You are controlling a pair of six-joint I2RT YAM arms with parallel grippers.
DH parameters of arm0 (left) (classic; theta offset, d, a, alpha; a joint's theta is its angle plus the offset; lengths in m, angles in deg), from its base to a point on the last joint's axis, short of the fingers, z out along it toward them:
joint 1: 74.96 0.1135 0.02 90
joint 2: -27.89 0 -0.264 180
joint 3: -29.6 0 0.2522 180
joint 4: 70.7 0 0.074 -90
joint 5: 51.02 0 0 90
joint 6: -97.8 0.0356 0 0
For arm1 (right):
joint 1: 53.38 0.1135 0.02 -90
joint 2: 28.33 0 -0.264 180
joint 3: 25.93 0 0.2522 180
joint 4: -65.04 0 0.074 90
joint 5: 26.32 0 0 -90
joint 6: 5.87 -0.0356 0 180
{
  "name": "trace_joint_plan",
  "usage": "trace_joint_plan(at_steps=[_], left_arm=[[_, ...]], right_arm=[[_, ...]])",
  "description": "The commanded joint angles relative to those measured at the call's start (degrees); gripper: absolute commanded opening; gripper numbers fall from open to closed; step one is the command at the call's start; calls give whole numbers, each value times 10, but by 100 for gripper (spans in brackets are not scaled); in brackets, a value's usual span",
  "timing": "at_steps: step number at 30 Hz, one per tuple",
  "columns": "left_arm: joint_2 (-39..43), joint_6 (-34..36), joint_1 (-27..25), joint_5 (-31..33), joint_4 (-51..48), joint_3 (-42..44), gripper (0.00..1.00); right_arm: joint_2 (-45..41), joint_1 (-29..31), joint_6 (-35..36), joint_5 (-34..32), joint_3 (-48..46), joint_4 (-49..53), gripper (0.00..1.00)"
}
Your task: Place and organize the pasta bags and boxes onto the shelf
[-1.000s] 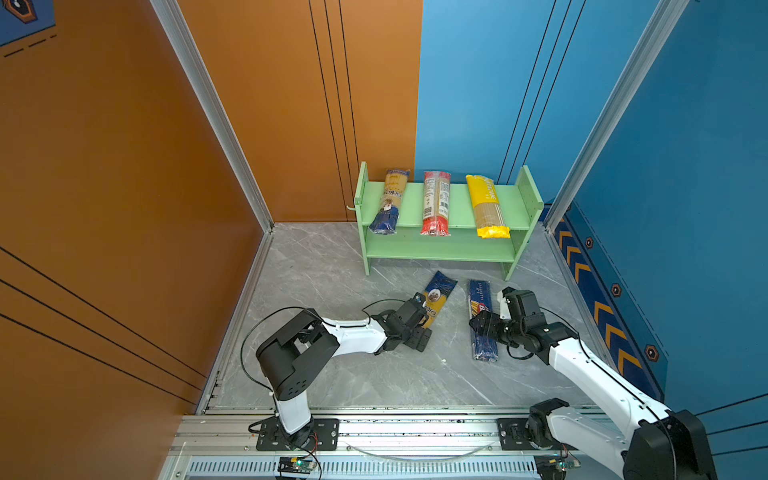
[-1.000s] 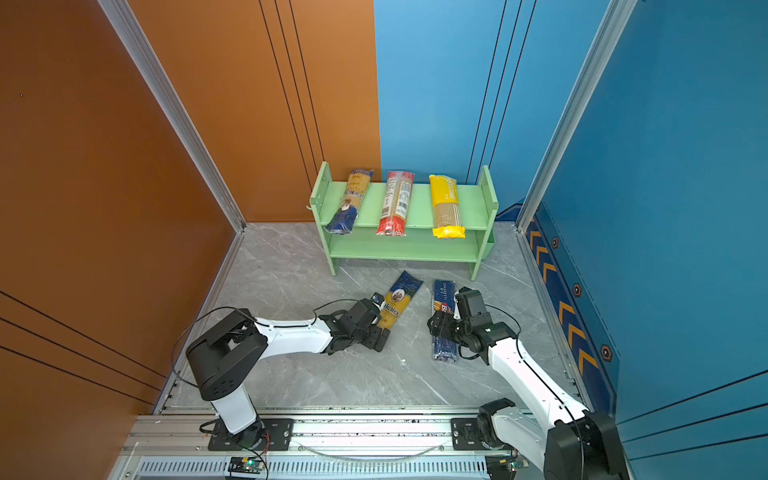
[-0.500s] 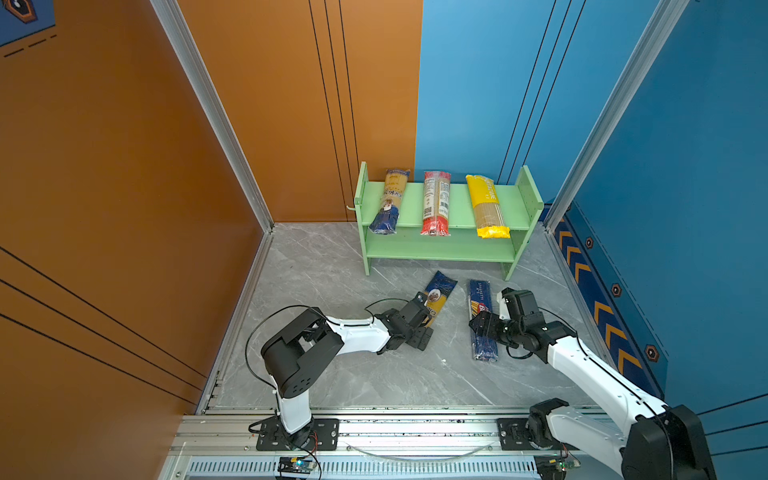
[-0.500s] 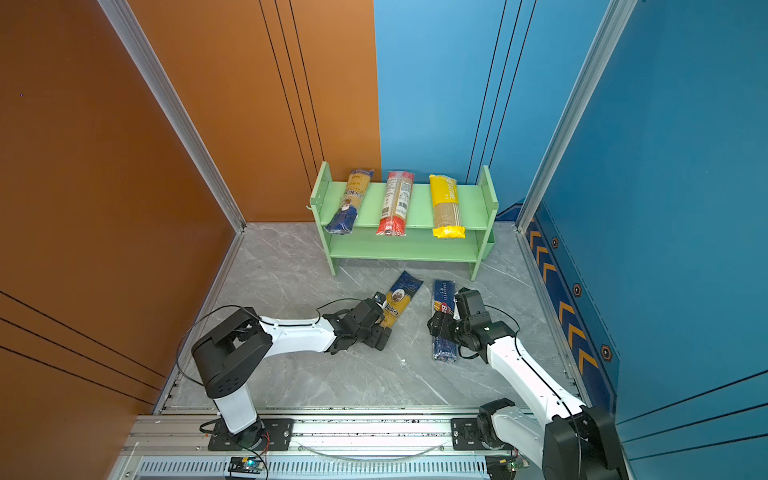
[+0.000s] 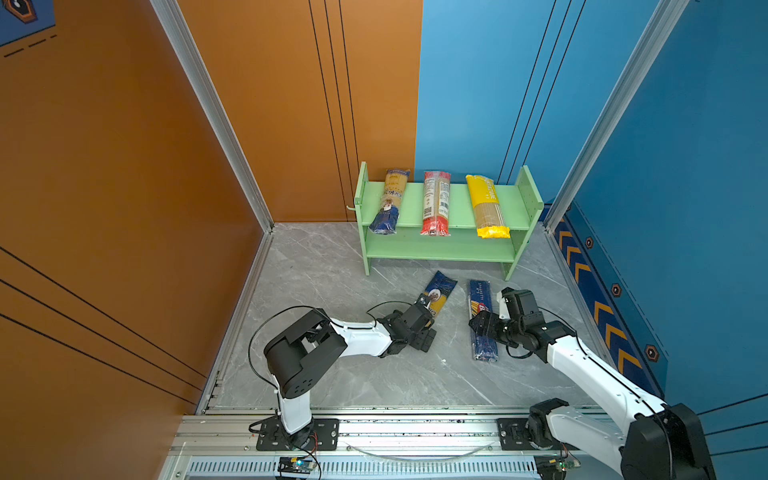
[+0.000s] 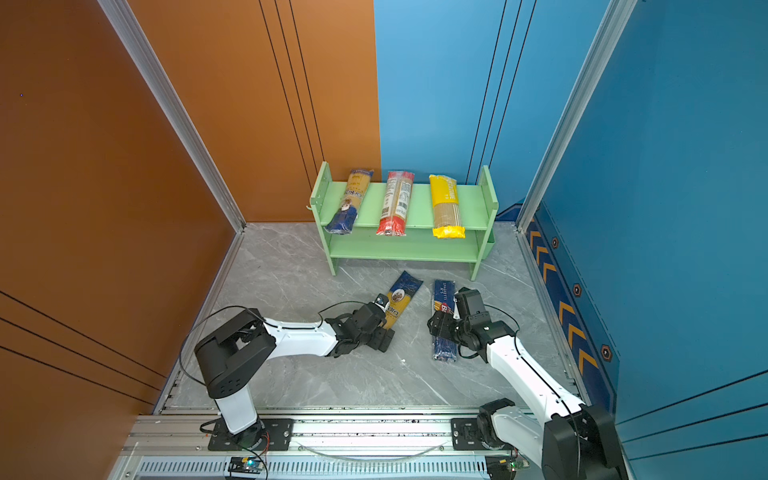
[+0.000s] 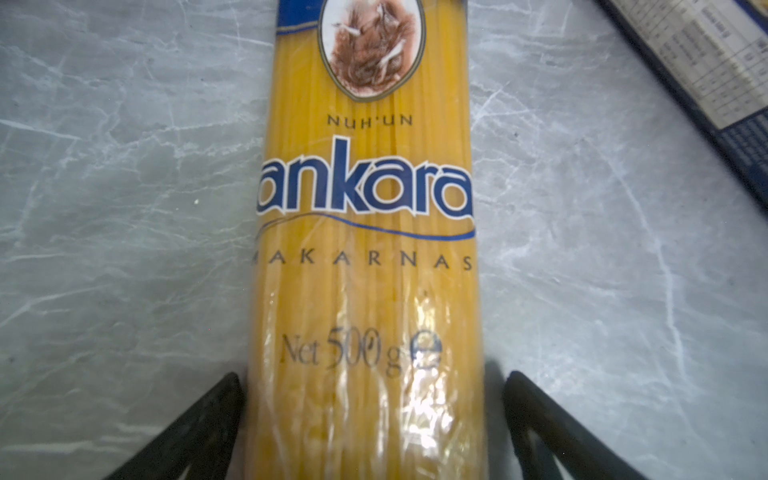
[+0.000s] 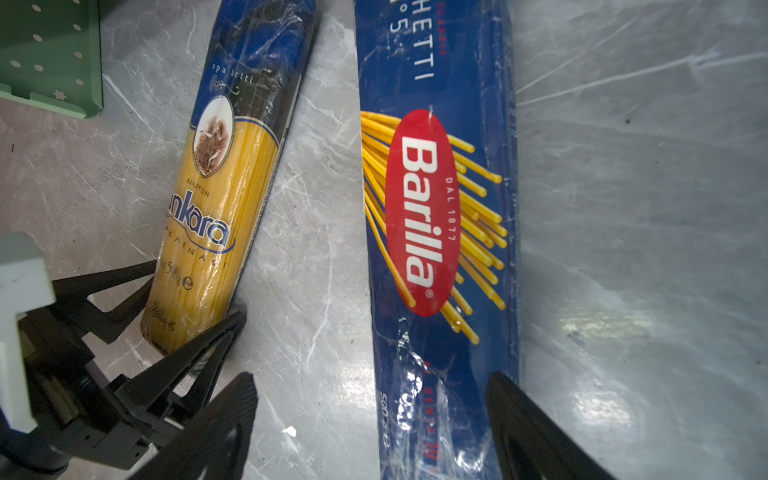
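The light-green shelf (image 5: 525, 195) stands at the back of the floor. Its top tier carries a blue-and-yellow ankara bag (image 5: 390, 201), a red-ended clear bag (image 5: 435, 203) and a yellow bag (image 5: 486, 205). A second ankara bag (image 5: 440, 291) lies on the floor. My left gripper (image 7: 372, 376) is open, one finger on each side of that bag's near end. The dark blue Barilla pack (image 8: 436, 208) lies beside it. My right gripper (image 8: 371, 376) is open above the pack's near half, one finger at the pack's edge and one over bare floor.
Orange wall panels on the left and blue ones on the right close in the grey marble floor (image 5: 332, 266). An aluminium rail (image 5: 395, 428) holding both arm bases runs along the front. The shelf's lower tier (image 5: 436, 249) faces the arms. The two grippers work close together.
The left arm has edged slightly toward the ankara bag on the floor. The right arm and all packs stay where they were, and both jaws stay as wide as before.
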Motion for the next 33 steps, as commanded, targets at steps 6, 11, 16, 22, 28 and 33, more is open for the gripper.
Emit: trace_joint_plan(at_steps=[6,11,16,22,28,33], left_arm=[[-46,8,-10,-9,-62,47,98],[-52,5,-10,-11,-57,52,98],[-53,2,-10,-9,-56,56,98],[-55,0,-10,-13,-52,57,99],[-58,-4,-10,-18,-52,56,91],[-60,-6,-10,-23,-52,56,75]], right_arm=[[4,-1,2,4,-7,-7,84],[6,-2,1,4,-7,-8,85],[8,-2,0,4,-6,-9,84],[7,-2,0,2,-6,-10,85],[9,-2,0,3,-6,-12,84],[9,-2,0,1,-6,-12,84]])
